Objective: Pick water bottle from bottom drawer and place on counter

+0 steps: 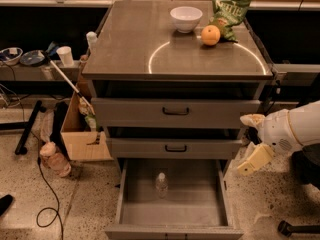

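Observation:
The water bottle (161, 184), small and clear with a white cap, stands upright near the middle of the bottom drawer (172, 217), which is pulled out. Above the three drawers lies the counter (130, 49), a flat grey-brown top with a bright arc. My gripper (249, 144) is at the right of the cabinet, level with the middle drawer, its two cream fingers (254, 158) spread apart with nothing between them. It is to the right of and above the bottle, not touching it.
On the counter sit a white bowl (186, 18), an orange (210, 35) and a green chip bag (227, 13). A cardboard box (82, 129), a pinkish bottle (54, 158) and cables lie on the floor at the left. A cluttered shelf (35, 69) runs along the left.

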Tool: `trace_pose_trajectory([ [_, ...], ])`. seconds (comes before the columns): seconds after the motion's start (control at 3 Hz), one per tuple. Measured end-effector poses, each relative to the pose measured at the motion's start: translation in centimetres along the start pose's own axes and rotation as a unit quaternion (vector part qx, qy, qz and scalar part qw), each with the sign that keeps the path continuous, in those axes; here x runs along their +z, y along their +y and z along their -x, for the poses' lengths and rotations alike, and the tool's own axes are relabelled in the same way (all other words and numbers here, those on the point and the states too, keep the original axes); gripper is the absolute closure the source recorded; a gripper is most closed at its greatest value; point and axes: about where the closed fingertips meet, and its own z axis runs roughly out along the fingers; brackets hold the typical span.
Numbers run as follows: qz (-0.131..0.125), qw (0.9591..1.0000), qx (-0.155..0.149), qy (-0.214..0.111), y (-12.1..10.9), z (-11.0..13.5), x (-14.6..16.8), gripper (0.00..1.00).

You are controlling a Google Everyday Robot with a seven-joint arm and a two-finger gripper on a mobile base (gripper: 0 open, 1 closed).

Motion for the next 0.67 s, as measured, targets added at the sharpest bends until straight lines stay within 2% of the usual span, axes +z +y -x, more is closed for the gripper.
trace_pose_trajectory([
  [0.33,0.0,1.0,0.0,0.0,0.0,0.0,0.0,0.0],
  [0.67,-0.016,0.9998,-0.009,-0.012,0.15,-0.19,0.18,0.0],
])
